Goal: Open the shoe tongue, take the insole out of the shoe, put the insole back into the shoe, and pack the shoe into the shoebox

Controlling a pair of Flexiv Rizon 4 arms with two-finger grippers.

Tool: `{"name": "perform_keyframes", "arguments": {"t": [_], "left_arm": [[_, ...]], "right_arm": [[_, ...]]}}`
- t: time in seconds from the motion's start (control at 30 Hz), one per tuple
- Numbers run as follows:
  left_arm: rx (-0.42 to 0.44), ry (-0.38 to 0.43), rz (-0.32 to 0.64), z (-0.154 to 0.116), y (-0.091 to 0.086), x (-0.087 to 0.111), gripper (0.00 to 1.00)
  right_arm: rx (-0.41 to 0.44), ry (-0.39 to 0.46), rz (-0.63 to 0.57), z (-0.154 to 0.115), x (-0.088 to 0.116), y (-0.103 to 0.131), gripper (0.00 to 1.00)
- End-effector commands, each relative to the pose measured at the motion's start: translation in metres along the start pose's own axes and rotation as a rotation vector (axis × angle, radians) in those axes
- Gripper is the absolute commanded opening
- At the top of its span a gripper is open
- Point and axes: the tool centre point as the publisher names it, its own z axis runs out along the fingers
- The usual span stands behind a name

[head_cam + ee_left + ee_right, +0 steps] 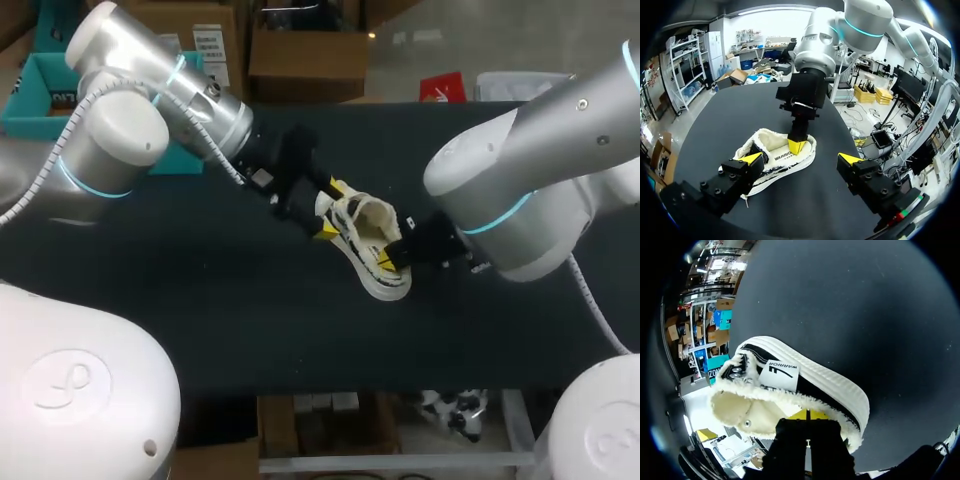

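Two claws at one shoe (368, 240), mid dark table (200, 300). Head view: L claw (330, 210) at shoe's far end, R claw (393, 258) in its opening. L wrist view: L claw wide open, one tip just beside shoe's end, other tip well apart from it. R wrist view: R claw closed, tips inside shoe's fleecy rim.

The shoe (840, 387) bears a white printed label (781, 375) on its side.
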Motion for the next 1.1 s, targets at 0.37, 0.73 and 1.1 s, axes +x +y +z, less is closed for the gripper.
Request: {"name": "perform_keyframes", "arguments": {"t": [0.37,0.73,1.1], "left_arm": [[-0.139,-0.067,-0.157,0.006,0.014,0.004,1.0],[-0.264,-0.165,-0.265,0.005,0.024,0.002,1.0],[-0.384,-0.442,-0.56,0.006,0.048,0.009,1.0]], "right_arm": [[0.053,0.08,-0.172,-0.067,0.004,0.025,0.0],[0.114,-0.017,-0.301,-0.093,0.015,0.042,1.0],[0.102,-0.012,-0.303,-0.096,0.011,0.045,1.0]]}}
